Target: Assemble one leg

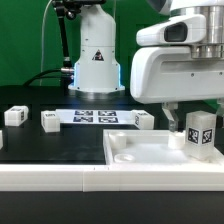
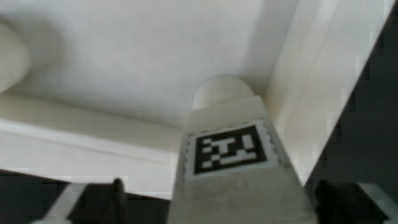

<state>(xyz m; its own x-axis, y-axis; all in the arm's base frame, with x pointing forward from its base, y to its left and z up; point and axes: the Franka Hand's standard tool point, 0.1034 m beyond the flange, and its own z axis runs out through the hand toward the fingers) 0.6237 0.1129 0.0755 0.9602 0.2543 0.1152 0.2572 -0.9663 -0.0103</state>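
My gripper (image 1: pixel 192 128) is open around a leg (image 1: pixel 200 134), a small white block with black-and-white tags, which stands upright at the right corner of the large white panel (image 1: pixel 140 152). I cannot tell whether the leg touches the panel. In the wrist view the leg (image 2: pixel 231 150) runs out from between my dark fingers (image 2: pixel 118 200), tag face showing, with the white panel (image 2: pixel 143 70) behind it. Four more legs stand on the black table: one at the exterior view's far left (image 1: pixel 15 116), two beside it (image 1: pixel 50 120), one near the panel's back edge (image 1: pixel 145 120).
The marker board (image 1: pixel 95 117) lies flat on the table between the loose legs. The arm's white base (image 1: pixel 96 60) stands behind it, before a green backdrop. A light strip (image 1: pixel 50 178) edges the table's front.
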